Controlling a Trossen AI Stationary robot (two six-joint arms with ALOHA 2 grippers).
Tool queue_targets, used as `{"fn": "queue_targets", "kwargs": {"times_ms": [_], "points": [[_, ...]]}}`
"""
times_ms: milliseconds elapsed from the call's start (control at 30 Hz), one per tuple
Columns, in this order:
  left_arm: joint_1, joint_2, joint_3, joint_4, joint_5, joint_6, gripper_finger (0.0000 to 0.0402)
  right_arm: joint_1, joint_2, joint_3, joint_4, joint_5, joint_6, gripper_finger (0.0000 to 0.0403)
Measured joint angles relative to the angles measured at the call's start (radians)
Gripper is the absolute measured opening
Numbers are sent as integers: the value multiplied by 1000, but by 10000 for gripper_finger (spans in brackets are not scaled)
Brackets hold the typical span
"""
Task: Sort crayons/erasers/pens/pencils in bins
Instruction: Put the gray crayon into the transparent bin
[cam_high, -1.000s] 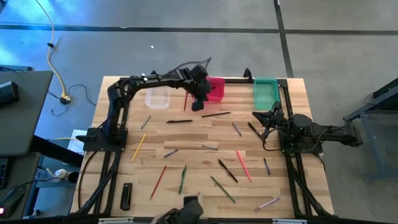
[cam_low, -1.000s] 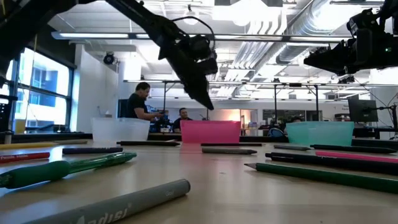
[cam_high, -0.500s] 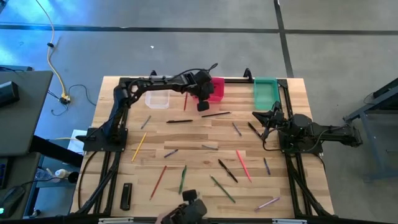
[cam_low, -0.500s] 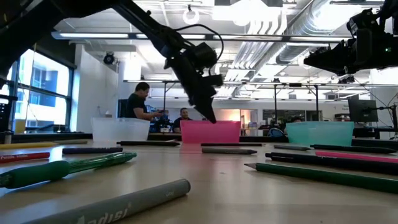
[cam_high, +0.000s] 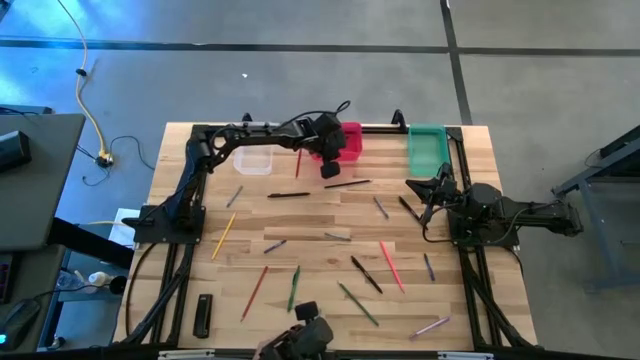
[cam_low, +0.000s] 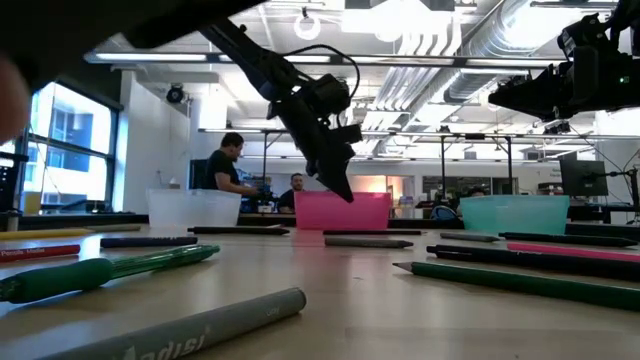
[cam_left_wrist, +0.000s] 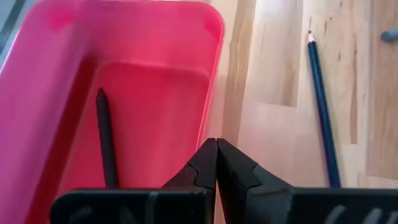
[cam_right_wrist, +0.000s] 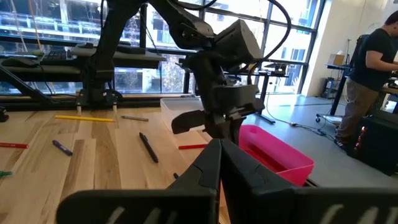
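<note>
The pink-red bin (cam_high: 347, 140) stands at the far edge, between the clear bin (cam_high: 254, 158) and the green bin (cam_high: 427, 147). A dark stick (cam_left_wrist: 106, 138) lies inside the pink-red bin along one wall. My left gripper (cam_high: 329, 168) is shut and empty, hanging just above the pink-red bin's near rim (cam_left_wrist: 214, 74); the low view shows it too (cam_low: 344, 192). My right gripper (cam_high: 412, 186) is shut and waits above the table's right side. Many thin sticks lie flat across the table, among them a red one (cam_high: 391, 265) and a green one (cam_high: 358, 304).
A dark pencil (cam_left_wrist: 323, 106) lies on the wood just near of the pink-red bin. A red stick (cam_high: 298, 161) lies between the clear and pink-red bins. A flat black bar (cam_high: 203, 314) lies at the near left. A dark object (cam_high: 305, 337) shows at the near edge.
My left gripper has gone a little toward the table's far edge and down, coming closer to the pink-red bin's near rim. Its fingers have stayed shut.
</note>
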Motion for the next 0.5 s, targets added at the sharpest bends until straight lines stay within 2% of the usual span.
{"fn": "queue_targets", "kwargs": {"times_ms": [500], "points": [[-12, -71, 14, 11, 2, -17, 0, 0, 0, 0, 0, 0, 0, 0]]}}
